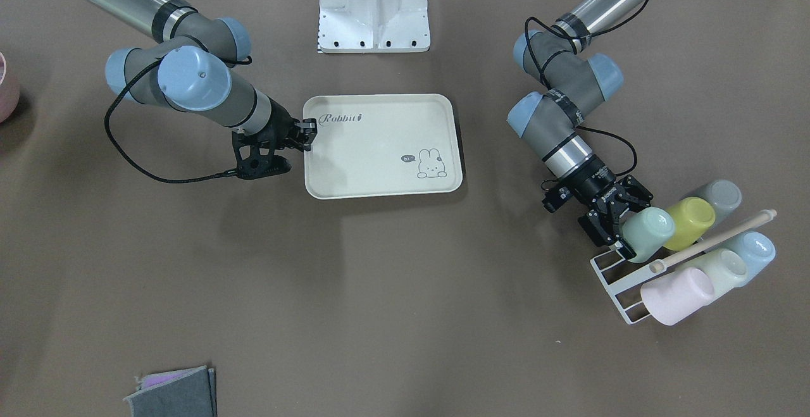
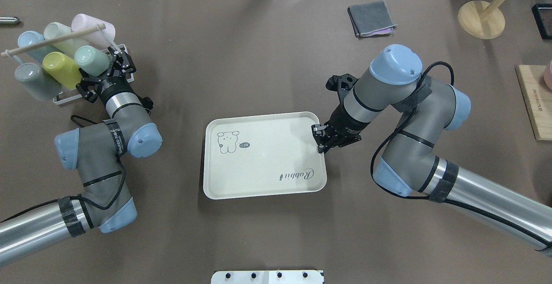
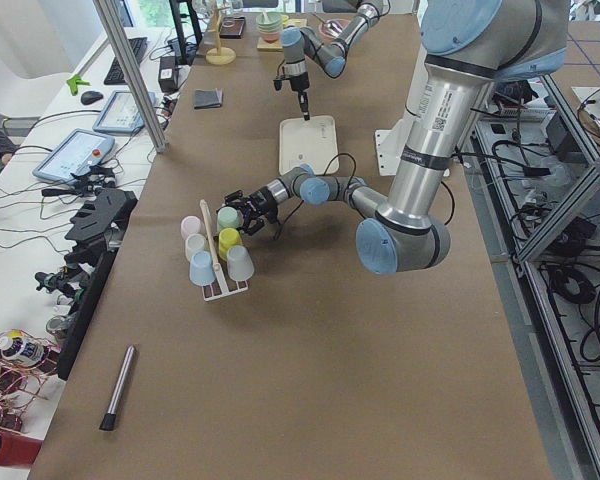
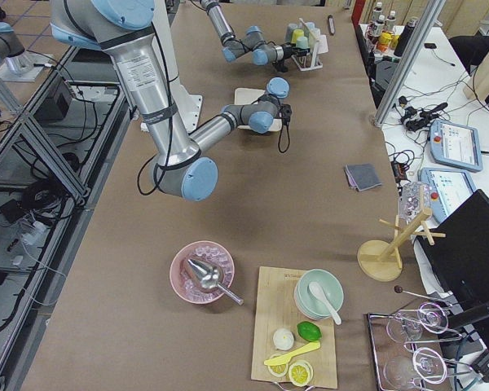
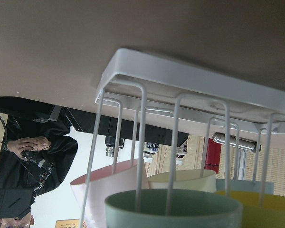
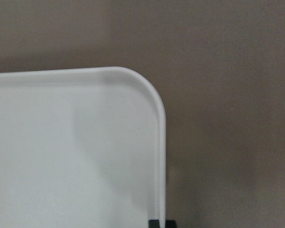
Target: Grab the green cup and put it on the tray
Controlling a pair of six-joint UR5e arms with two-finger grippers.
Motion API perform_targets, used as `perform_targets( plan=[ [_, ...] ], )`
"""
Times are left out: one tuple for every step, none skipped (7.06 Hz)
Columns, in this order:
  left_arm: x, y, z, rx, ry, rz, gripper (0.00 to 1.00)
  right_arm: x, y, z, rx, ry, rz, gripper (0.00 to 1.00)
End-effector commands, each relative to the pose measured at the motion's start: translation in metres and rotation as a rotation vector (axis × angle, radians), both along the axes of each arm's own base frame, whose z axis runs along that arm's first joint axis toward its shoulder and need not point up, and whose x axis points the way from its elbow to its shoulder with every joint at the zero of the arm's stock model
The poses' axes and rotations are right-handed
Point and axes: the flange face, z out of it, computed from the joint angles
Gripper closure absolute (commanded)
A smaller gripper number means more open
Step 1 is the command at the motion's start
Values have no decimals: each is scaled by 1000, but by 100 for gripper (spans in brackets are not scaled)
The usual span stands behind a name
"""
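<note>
The green cup (image 1: 647, 233) lies tilted in a white wire rack (image 1: 607, 274) among other cups. It also shows in the overhead view (image 2: 91, 60) and as a rim at the bottom of the left wrist view (image 5: 173, 209). My left gripper (image 1: 628, 224) is open, its fingers spread beside the cup's base end (image 2: 105, 72). The cream tray (image 1: 380, 145) with the bunny drawing is held up, empty, over the table's middle (image 2: 263, 159). My right gripper (image 2: 321, 139) is shut on the tray's rim near the "Rabbit" corner; the right wrist view shows the other corner on that side (image 6: 85, 142).
The rack also holds yellow-green (image 1: 690, 221), grey (image 1: 718, 195), pale blue (image 1: 753, 249), whitish-green (image 1: 721, 268) and pink (image 1: 677, 293) cups under a wooden dowel (image 1: 715, 240). A folded grey cloth (image 2: 371, 17), a wooden stand (image 2: 481, 19) and a board (image 2: 534, 103) lie to the right in the overhead view.
</note>
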Motion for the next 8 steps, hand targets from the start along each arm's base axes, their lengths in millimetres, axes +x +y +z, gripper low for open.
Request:
perform_targets(
  plan=[
    [1, 0, 5, -2, -4, 0, 1, 2, 9, 11, -12, 17, 13, 100],
    [4, 0, 8, -4, -11, 3, 1, 2, 9, 14, -35, 26, 22, 100],
    [5, 0, 9, -5, -13, 3, 1, 2, 10, 13, -34, 25, 21, 100],
    [7, -1, 12, -9, -19, 3, 1, 2, 11, 12, -33, 22, 19, 100],
    [9, -3, 10, -8, -18, 3, 1, -1, 13, 8, -28, 16, 14, 100],
    [10, -3, 9, -8, -18, 3, 1, -5, 16, 4, -23, 11, 7, 100],
    [11, -3, 13, -11, -22, 4, 1, -8, 19, 6, -20, 13, -1, 100],
    [12, -3, 12, -11, -22, 4, 1, -9, 19, 5, -17, 11, -4, 100]
  ],
)
